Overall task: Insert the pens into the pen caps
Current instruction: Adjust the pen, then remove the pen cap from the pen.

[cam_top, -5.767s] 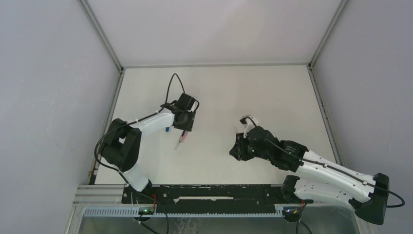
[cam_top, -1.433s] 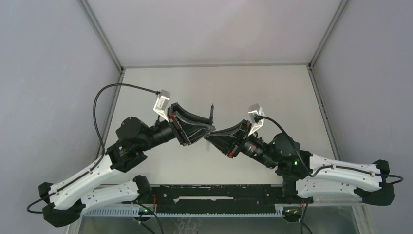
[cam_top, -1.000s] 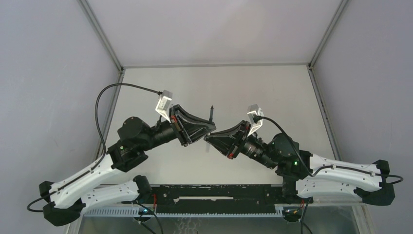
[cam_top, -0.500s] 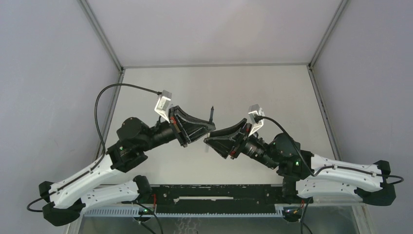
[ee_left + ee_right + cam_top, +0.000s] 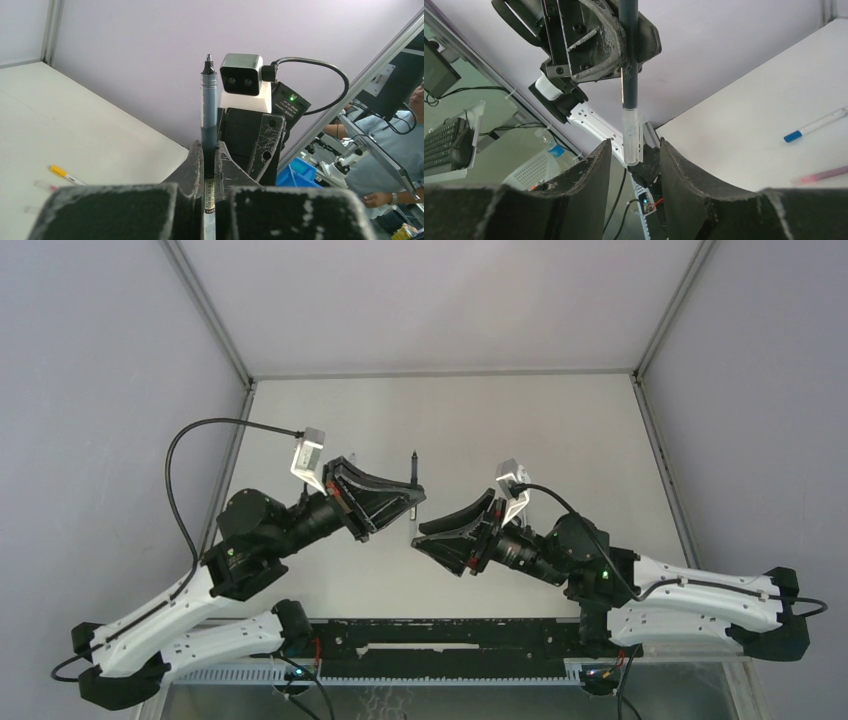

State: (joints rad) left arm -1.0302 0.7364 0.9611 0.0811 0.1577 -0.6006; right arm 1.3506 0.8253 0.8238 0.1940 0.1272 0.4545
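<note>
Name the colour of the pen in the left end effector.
Thin stick pen: black, clear tail end. Best in left wrist view.

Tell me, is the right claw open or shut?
Open: the right gripper has its fingers apart, touching nothing; the pen between them is held by the left gripper.

Glossy plastic pen [image 5: 208, 112]; rough matt black left gripper [image 5: 208, 152]; smooth matt table [image 5: 75, 125].

From above and behind my bases, the fixed camera looks down on the whole table [image 5: 520, 420] from afar. My left wrist camera peers close along my left claw [image 5: 205, 161] toward my right wrist's camera [image 5: 241, 75]. The right wrist view looks up past my right claw [image 5: 634, 150] at the left claw. All three share the black pen [image 5: 208, 115].
</note>
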